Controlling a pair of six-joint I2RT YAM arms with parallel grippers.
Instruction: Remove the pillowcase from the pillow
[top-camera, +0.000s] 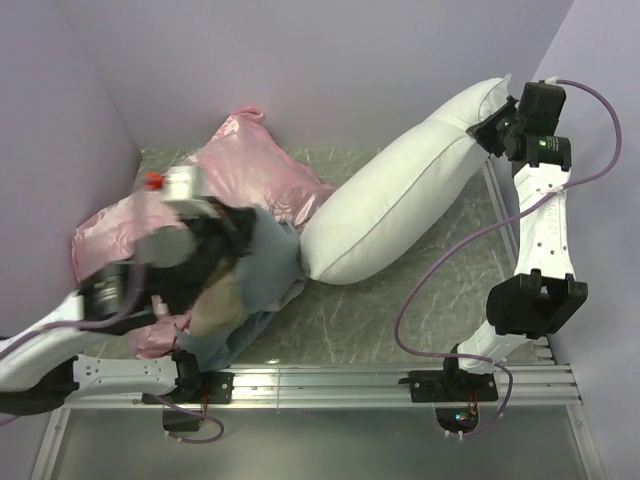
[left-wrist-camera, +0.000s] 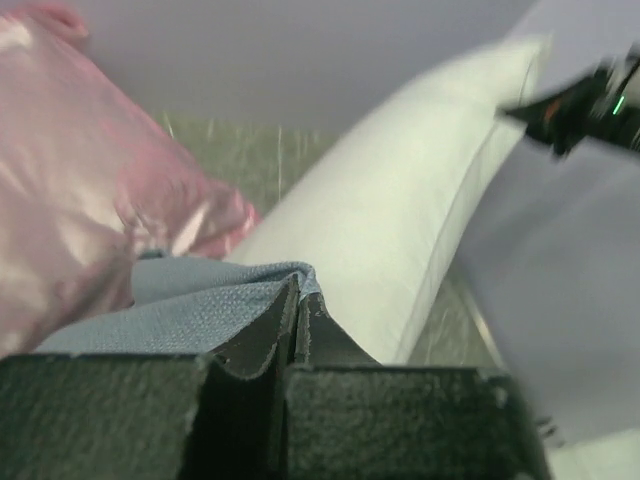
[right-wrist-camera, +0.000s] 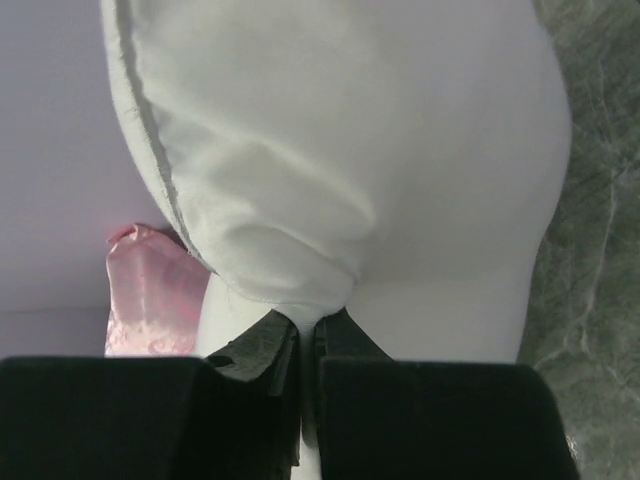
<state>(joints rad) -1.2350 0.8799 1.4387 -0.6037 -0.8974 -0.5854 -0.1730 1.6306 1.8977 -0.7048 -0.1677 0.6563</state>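
The last pull-apart seems to be in hand: the left gripper is pinching shut on the one blue-grey pillowcase, bunched at the near left of the table. The right gripper is clamping a corner of the one white pillow, raised far right. Its lower end is touching the pillowcase, so the next move is calling for more separation. One shiny pink pillow is lying behind.

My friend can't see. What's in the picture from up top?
A plump white rectangular pillow stretches slantwise over the table, the right claw pinching its far corner. The left claw pinches the blue-grey woven pillowcase, crumpled at the pillow's near end beside a shiny pink pillow.
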